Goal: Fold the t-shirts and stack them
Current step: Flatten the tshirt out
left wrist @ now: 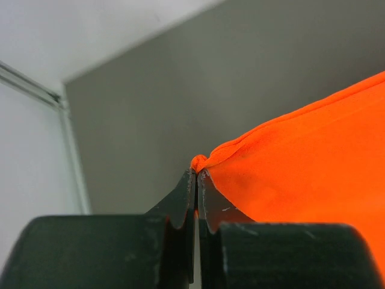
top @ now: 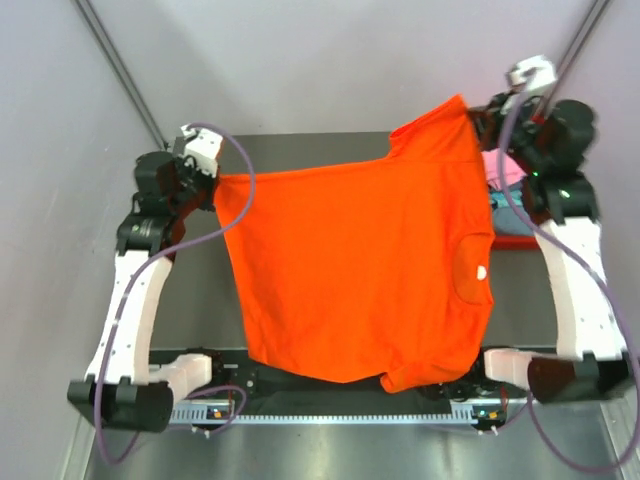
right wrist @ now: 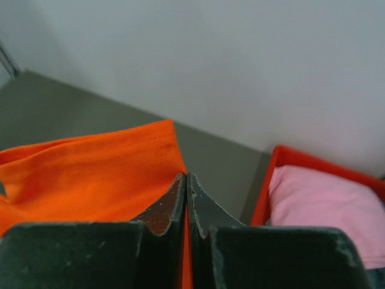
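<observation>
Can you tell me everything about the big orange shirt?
The orange t-shirt is bright, plain, soft-looking cloth with short sleeves and a small white neck tag. It is opened out wide and stretched between the two arms above the dark table. The left gripper is shut on a hem corner. The right gripper is shut on the cloth by the far sleeve.

The orange t-shirt (top: pixel 360 270) is soft, matt cloth with a stitched hem, and its neck tag (top: pixel 482 271) is a small white patch. The pink t-shirt (right wrist: pixel 325 198) is matt cloth too, faintly fuzzy. The bin (right wrist: pixel 283 158) looks like smooth red plastic with a slight sheen. The left end effector (left wrist: pixel 197 180) and the right end effector (right wrist: pixel 186 180) are dark, hard and matt, scuffed with pale scratches. The table (top: pixel 300 150) is smooth, dull grey. The arm shells (top: pixel 130 310) are glossy white plastic.
</observation>
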### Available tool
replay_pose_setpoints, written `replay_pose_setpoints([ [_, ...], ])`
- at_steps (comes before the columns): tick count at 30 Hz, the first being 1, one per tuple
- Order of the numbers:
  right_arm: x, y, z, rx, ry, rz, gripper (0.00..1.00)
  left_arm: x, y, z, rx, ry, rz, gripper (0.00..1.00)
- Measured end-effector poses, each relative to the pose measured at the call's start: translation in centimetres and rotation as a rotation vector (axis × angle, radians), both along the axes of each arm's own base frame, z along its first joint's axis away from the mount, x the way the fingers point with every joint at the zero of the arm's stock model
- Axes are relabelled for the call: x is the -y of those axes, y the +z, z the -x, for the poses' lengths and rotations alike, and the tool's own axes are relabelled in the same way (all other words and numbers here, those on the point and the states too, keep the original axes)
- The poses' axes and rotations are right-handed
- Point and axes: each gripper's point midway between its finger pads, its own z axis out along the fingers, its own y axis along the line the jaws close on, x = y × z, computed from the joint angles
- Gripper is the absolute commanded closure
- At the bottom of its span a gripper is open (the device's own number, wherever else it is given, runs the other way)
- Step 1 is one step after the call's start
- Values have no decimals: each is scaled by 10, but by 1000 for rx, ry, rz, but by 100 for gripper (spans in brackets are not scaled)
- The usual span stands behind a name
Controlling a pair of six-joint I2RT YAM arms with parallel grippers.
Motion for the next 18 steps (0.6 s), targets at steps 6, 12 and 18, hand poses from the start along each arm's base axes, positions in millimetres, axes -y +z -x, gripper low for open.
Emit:
replay_pose_setpoints([
  [6, -11, -182, -87, -393, 28, 79, 100, 3, -104, -36, -251, -5, -13, 100],
  [12, -20, -301, -143, -621, 60, 127, 100, 6, -186, -90, -431, -13, -31, 100],
  [18, -23, -354, -228, -675, 36, 148, 100, 7, -232, -155, -512, 0, -54, 100],
])
